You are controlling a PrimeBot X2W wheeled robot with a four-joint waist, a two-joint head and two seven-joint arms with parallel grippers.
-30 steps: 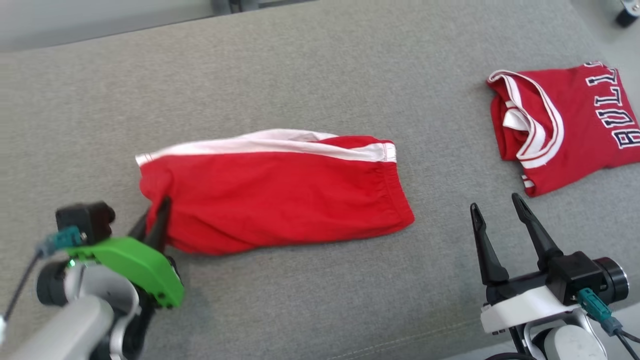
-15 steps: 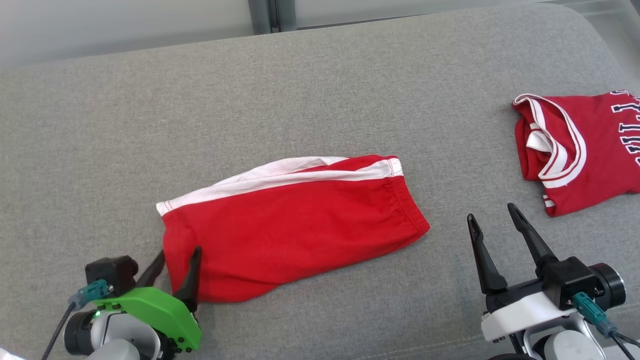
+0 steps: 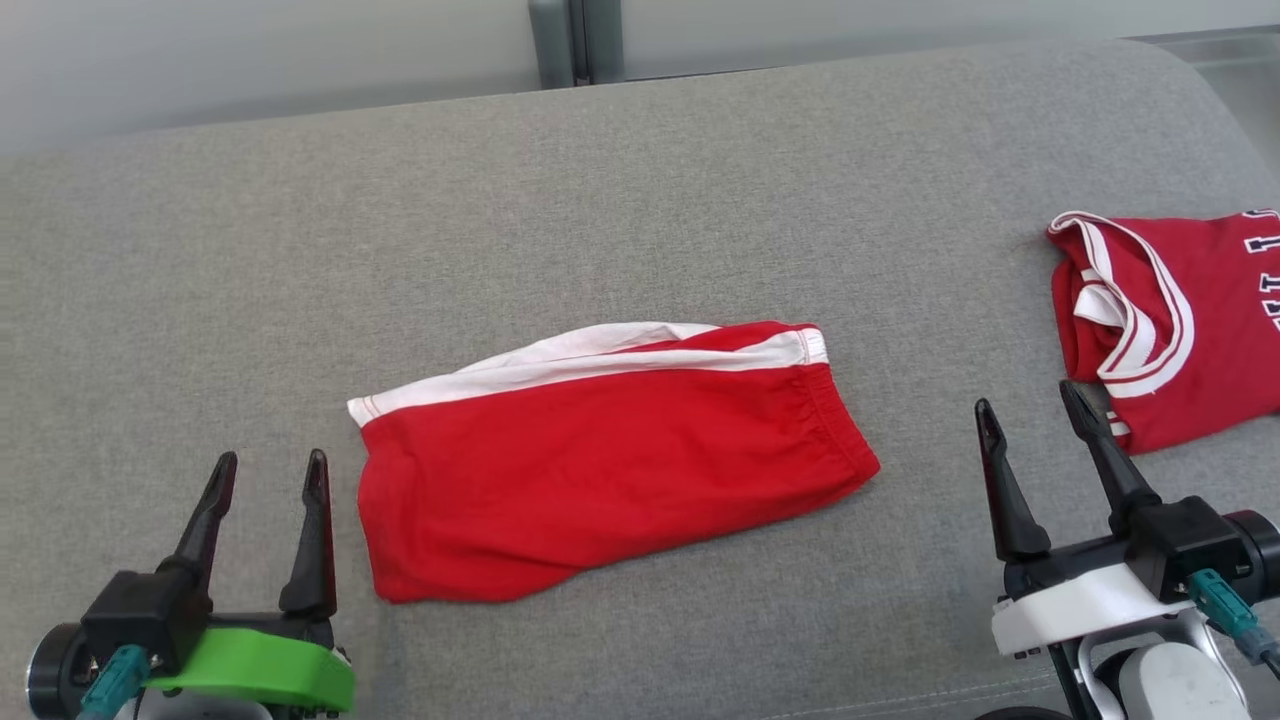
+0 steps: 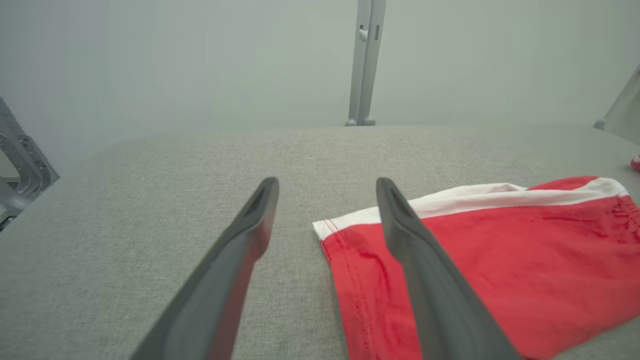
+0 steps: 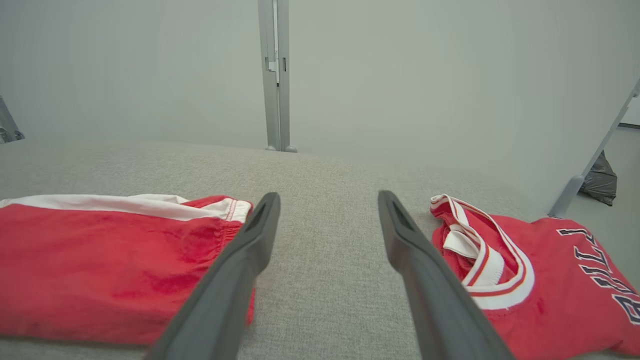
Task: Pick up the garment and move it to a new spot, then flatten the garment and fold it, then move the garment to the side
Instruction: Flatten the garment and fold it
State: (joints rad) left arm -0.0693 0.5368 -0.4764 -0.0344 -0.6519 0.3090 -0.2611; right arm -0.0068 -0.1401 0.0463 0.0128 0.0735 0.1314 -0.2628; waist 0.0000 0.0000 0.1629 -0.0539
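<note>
Folded red shorts (image 3: 610, 460) lie mid-frame; left hand (image 3: 272, 457) and right hand (image 3: 1028, 395) flank them, spread and empty, seemingly ready to shift them aside.

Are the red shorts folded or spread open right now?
Folded in half, leg over leg: the red white-striped cloth shorts show one leg outline, with two white stripe layers along the far edge.

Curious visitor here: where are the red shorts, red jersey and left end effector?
red shorts (image 3: 610, 470), head view, middle of the red panel.
red jersey (image 3: 1220, 370), head view, red cloth beside the neckline.
left end effector (image 3: 272, 458), head view, between its fingertips.
</note>
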